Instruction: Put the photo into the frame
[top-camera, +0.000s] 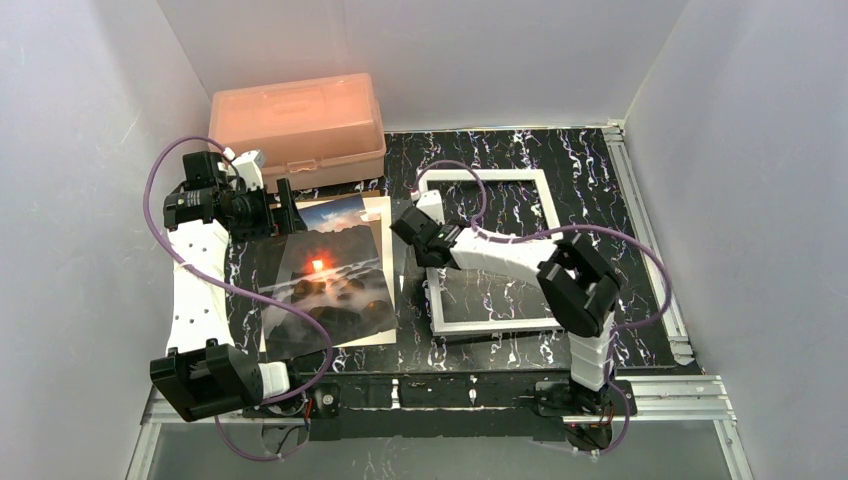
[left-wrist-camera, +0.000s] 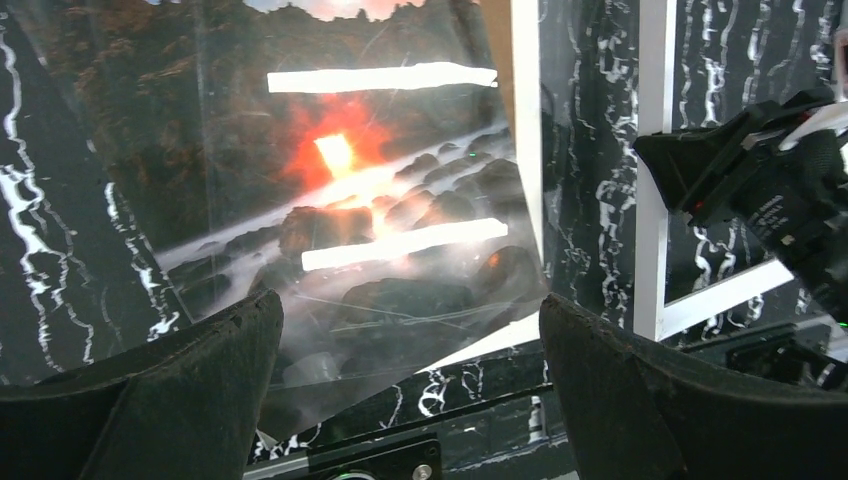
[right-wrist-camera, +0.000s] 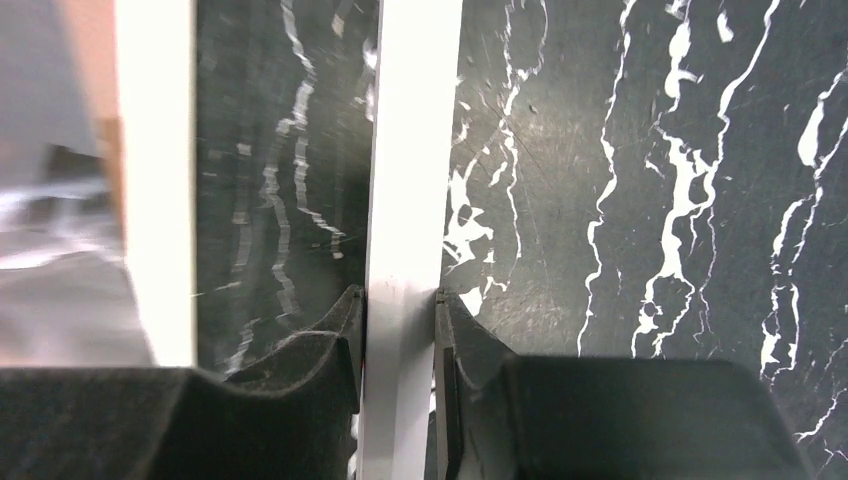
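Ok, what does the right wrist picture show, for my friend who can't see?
The right tool pinches one thin side of the white frame between its two dark fingers. Underneath is a black table with white veins.

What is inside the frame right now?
Only the black marbled tabletop shows within the frame; the photo lies beside it. The right arm crosses the opening and hides a strip of it.

1 translucent salmon-pink plastic box (top-camera: 297, 125), lid closed, sits at the far left corner of the black, white-veined tabletop (top-camera: 600, 180). Aluminium rails (top-camera: 660, 395) border its near and right edges.
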